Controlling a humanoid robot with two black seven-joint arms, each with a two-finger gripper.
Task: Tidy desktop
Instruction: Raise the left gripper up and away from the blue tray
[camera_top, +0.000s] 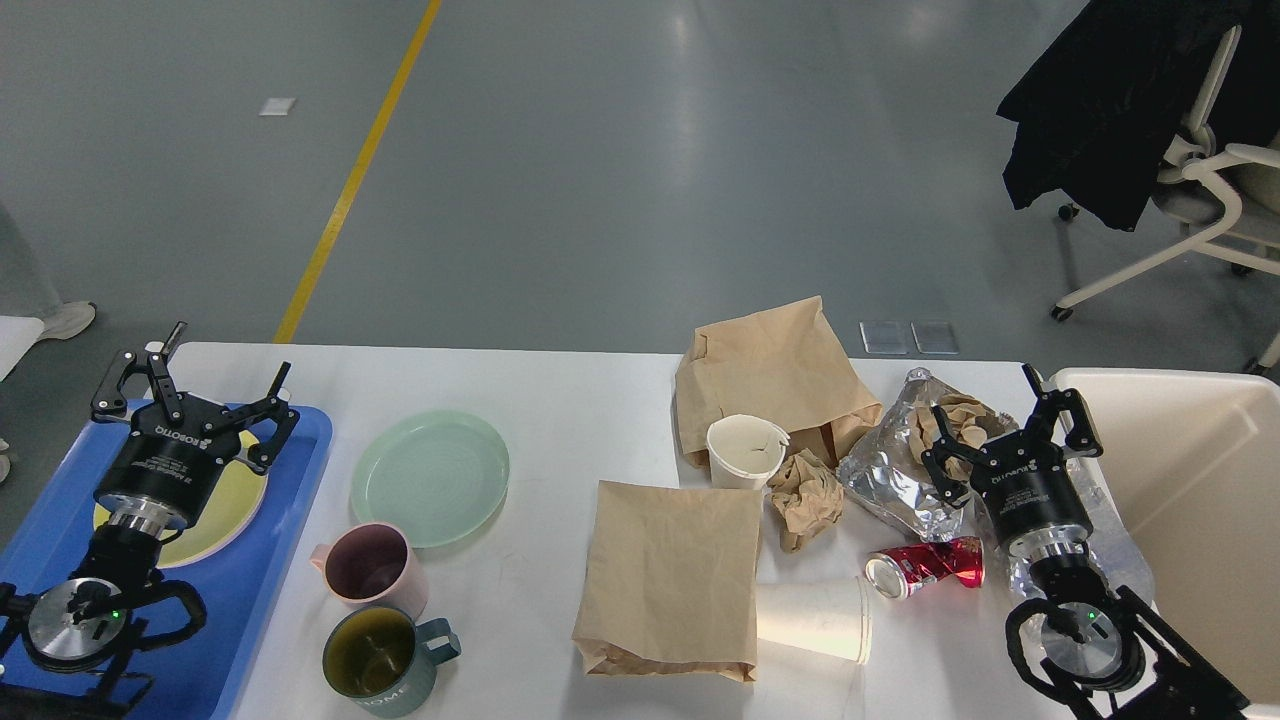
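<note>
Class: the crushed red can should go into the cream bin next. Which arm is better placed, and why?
The right. Its gripper hangs open beside the red can and the bin; the left gripper is far off, above the blue tray.

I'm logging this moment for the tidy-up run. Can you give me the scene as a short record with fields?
surface: white desktop
left side: blue tray holding a yellow plate
dishes on desktop: green plate, pink mug, teal mug
rubbish: two paper bags, foil bag, red can, two paper cups
right side: cream bin
left claw: open, empty, above tray
right claw: open, empty, above foil bag
</note>
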